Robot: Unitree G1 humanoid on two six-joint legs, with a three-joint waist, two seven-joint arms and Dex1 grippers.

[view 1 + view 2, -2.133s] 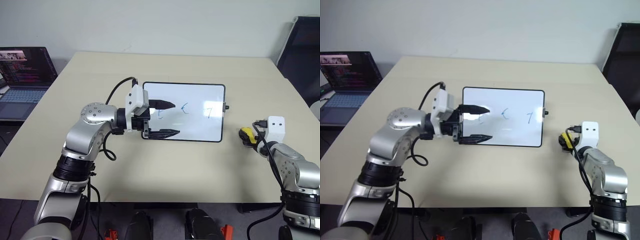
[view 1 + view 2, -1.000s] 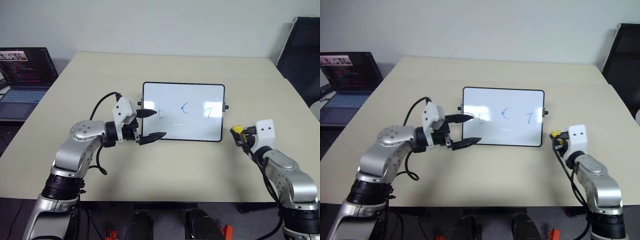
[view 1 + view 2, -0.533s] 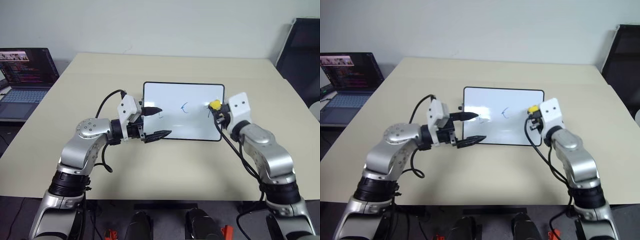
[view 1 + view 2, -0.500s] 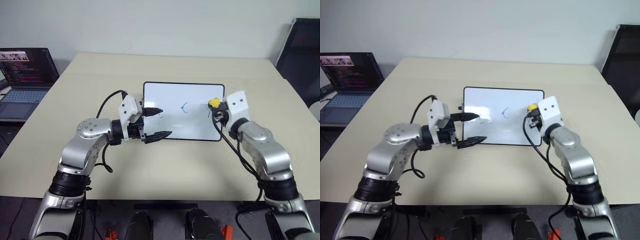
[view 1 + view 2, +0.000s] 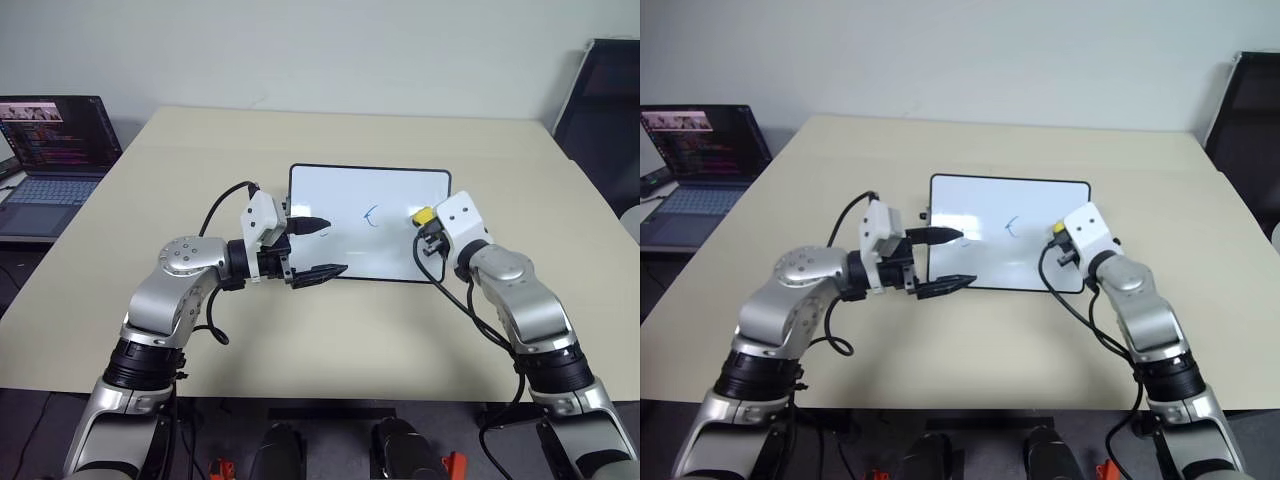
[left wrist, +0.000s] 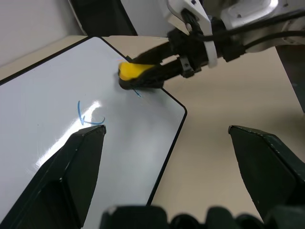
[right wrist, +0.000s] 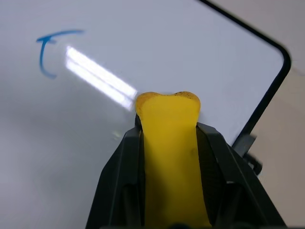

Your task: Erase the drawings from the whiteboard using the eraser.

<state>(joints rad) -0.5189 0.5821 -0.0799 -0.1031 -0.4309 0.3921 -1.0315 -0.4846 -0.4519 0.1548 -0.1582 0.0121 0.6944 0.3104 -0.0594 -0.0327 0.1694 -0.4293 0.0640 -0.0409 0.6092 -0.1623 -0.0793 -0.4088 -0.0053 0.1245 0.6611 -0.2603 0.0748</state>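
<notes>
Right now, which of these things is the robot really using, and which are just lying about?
In use:
- whiteboard
- drawings, e.g. the blue mark mid-board
- eraser, gripped by the right gripper at the board's right side
- left gripper, open at the board's left edge

Lying about:
- laptop, left of the table
- dark chair, far right
</notes>
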